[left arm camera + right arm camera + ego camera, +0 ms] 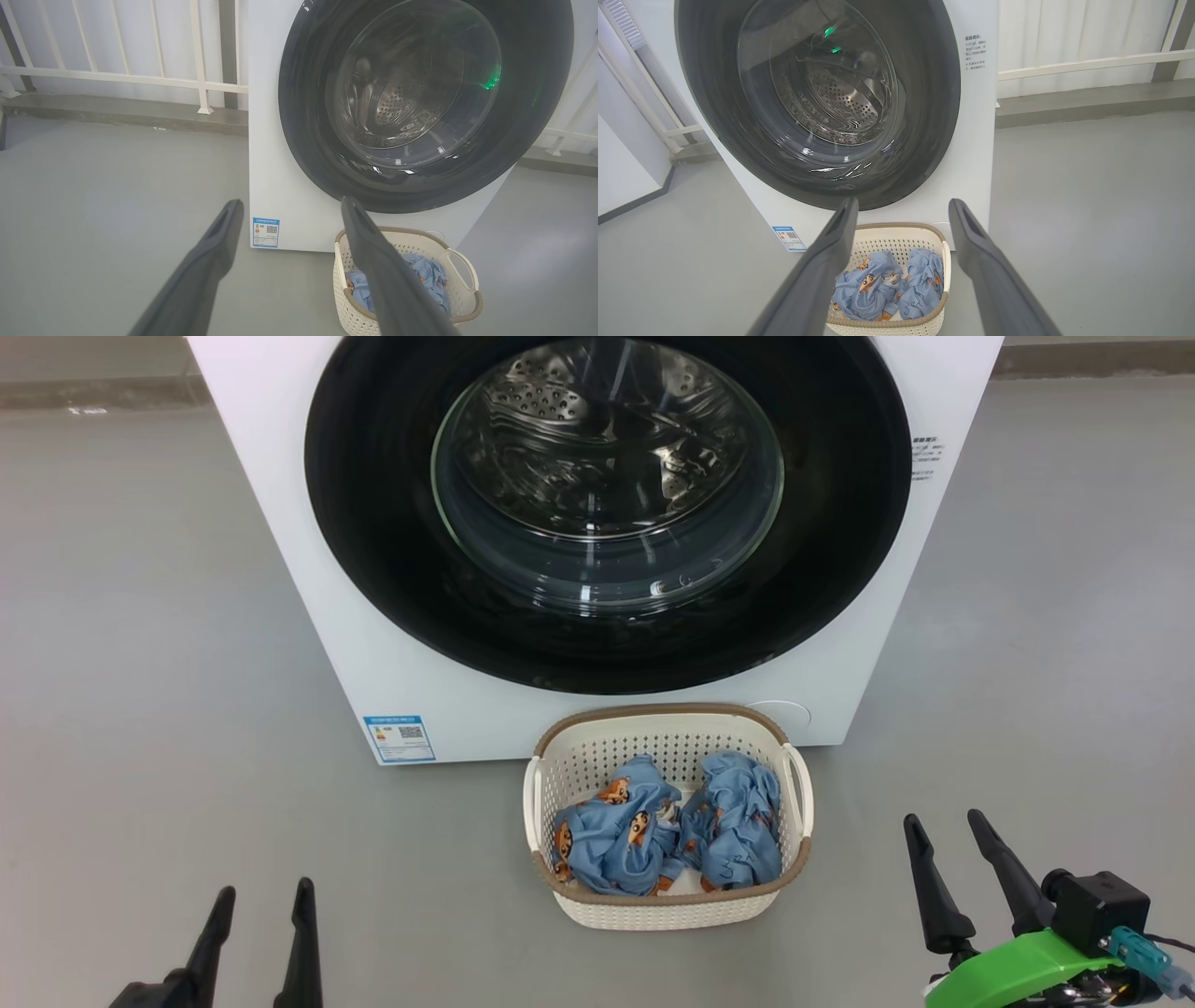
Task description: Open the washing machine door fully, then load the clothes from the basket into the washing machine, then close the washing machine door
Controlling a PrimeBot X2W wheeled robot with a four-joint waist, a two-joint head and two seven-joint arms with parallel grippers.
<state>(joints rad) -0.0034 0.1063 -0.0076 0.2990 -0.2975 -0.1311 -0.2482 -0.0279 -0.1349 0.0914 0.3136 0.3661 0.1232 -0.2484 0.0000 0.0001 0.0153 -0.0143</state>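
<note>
The door (607, 513) is shut, so my left gripper (264, 889) and right gripper (943, 818) (both wide, empty) hang near the basket (653, 915).

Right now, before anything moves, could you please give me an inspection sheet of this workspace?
Surface: plain grey floor.
Job's things: washing machine door shut on the washing machine; basket on the floor in front, holding the clothes.
Clutter: nothing seen.
Grippers: left gripper and right gripper open, holding nothing, short of the basket.
Cables: teal connector with a thin lead at the right wrist.
Surroundings: white railing behind the machine.
</note>
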